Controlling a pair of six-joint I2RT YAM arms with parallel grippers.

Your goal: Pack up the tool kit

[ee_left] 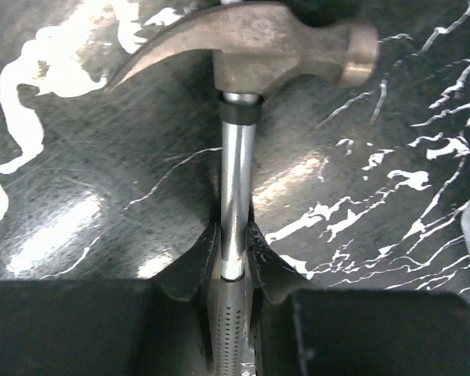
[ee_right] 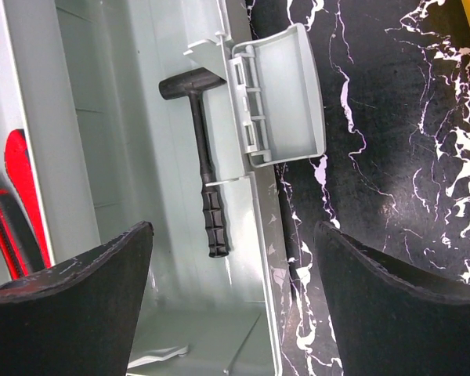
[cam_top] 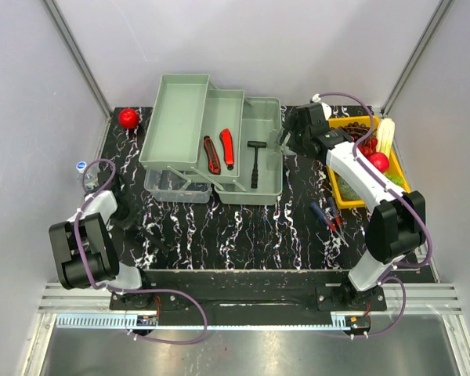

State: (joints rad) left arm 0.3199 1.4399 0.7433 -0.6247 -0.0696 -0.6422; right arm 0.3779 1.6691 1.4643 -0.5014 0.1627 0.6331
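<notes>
The pale grey-green toolbox [cam_top: 260,129] stands open at the back centre with its trays fanned out to the left. A small black hammer [cam_top: 255,163] lies in its bottom. Two red and black tools [cam_top: 219,151] lie in the middle tray. My left gripper [ee_left: 233,235] is shut on the metal shaft of a claw hammer [ee_left: 243,48], low over the table at the left [cam_top: 124,210]. My right gripper [ee_right: 233,227] is open and empty above the toolbox's right rim [cam_top: 288,133], near its latch [ee_right: 278,94]. The black hammer [ee_right: 200,149] shows below it.
Blue and red screwdrivers [cam_top: 329,215] lie on the table right of centre. A yellow tray [cam_top: 346,196] of fruit stands at the right. A red apple [cam_top: 128,117] sits at the back left. A small clear plastic bottle with a blue and white cap [cam_top: 81,166] stands off the mat's left edge.
</notes>
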